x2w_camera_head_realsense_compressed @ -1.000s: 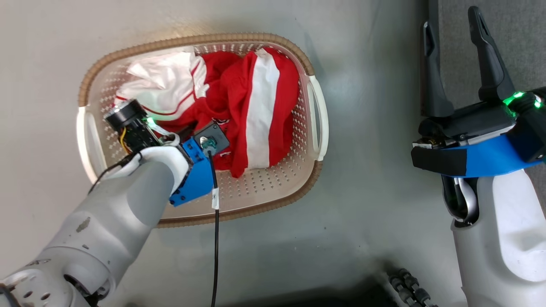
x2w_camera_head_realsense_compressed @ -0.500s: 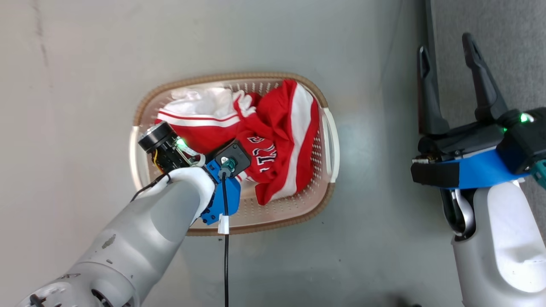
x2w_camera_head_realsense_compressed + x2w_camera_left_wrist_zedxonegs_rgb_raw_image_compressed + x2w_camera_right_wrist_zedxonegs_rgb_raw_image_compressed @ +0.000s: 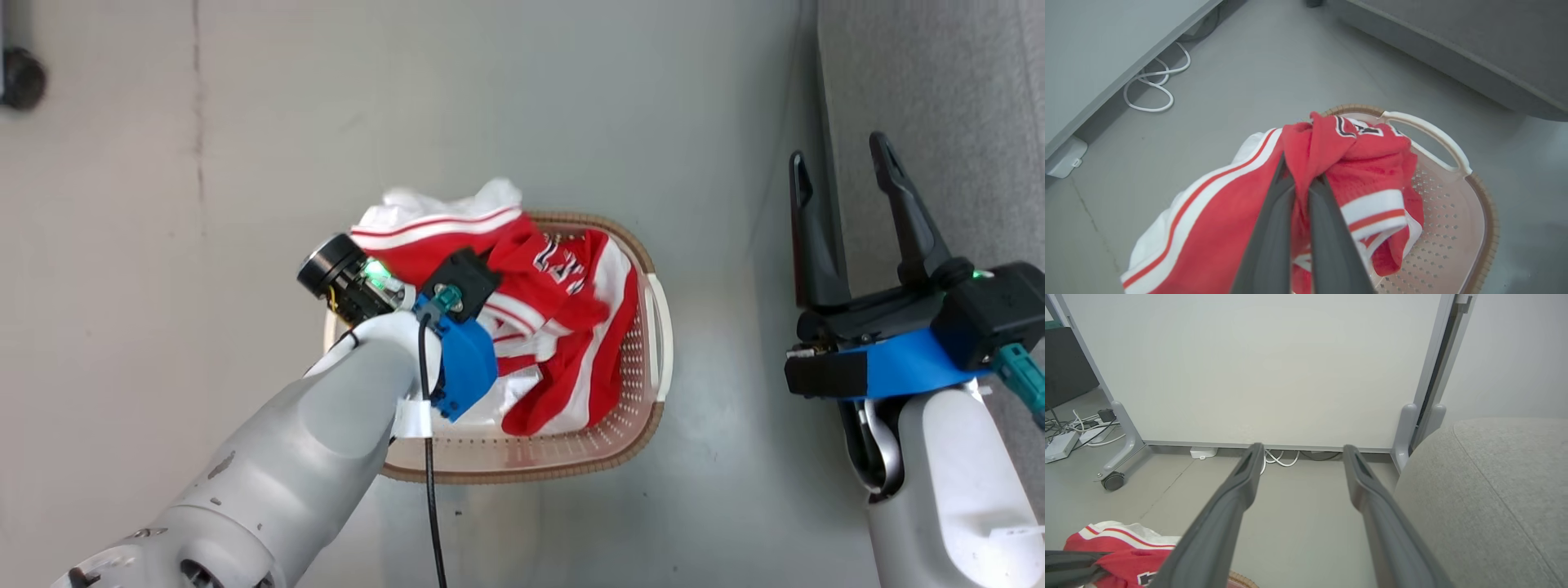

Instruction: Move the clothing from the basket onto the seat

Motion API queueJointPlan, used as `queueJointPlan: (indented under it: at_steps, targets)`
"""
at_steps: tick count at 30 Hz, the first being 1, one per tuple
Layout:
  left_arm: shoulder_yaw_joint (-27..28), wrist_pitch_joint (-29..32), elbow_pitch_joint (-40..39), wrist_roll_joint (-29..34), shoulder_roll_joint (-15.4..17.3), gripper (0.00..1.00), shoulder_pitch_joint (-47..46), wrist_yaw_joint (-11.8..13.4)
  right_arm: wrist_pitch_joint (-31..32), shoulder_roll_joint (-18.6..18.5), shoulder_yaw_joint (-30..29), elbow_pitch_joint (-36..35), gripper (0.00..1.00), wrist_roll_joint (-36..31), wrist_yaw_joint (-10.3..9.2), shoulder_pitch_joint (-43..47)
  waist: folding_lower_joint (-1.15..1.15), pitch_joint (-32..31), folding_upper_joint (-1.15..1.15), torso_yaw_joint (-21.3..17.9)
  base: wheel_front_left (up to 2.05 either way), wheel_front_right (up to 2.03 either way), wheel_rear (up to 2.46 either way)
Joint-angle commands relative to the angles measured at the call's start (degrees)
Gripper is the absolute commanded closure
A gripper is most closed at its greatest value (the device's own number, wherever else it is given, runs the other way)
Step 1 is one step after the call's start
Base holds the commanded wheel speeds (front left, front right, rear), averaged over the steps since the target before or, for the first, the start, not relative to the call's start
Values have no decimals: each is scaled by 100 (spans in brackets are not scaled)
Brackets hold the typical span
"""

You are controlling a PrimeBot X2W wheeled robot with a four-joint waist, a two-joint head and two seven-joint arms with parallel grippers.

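In the left wrist view my left gripper [image 3: 1300,176] is shut on a bunched fold of the red and white clothing [image 3: 1372,163]. The bundle hangs from its fingers above the basket [image 3: 1453,157]. From the head, the left wrist covers those fingers, and the clothing [image 3: 563,327] drapes from under it, partly over the far rim of the white basket [image 3: 571,467] with its brown rim. My right gripper [image 3: 841,204] is open and holds nothing, at the edge of the grey seat [image 3: 939,82]. In the right wrist view that gripper [image 3: 1300,453] points along the floor beside the seat [image 3: 1494,490].
A white panel on wheeled feet [image 3: 1112,482] stands ahead, with cables [image 3: 1278,457] under it. A looped white cable [image 3: 1149,87] lies on the grey floor by its base. A dark caster [image 3: 20,77] shows at the head view's top left.
The head camera has moved, so the whole picture shifted. My left gripper has lifted the clothing bundle up from the basket's bottom. The right gripper stays open.
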Motion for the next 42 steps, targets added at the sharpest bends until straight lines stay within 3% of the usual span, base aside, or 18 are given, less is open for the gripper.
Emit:
queueJointPlan:
  at_steps: [1, 25, 42]
  targets:
    - [181, -32, -179, -19, 80, 100, 46, -1, -22, -22, -18, 21, 0, -28, 3, 114, 0, -255, 0, 77, 0, 0, 0]
    - [1871, -35, -1976, 627, 252, 100, 558, 223, -22, -22, -106, 207, 0, 163, 3, 907, 0, -1642, 0, 180, 0, 0, 0]
    - [2247, -36, -2746, 887, 290, 100, 926, 218, -22, -23, -191, 295, 0, 253, 3, 1388, 0, -2239, 0, 270, 0, 0, 0]
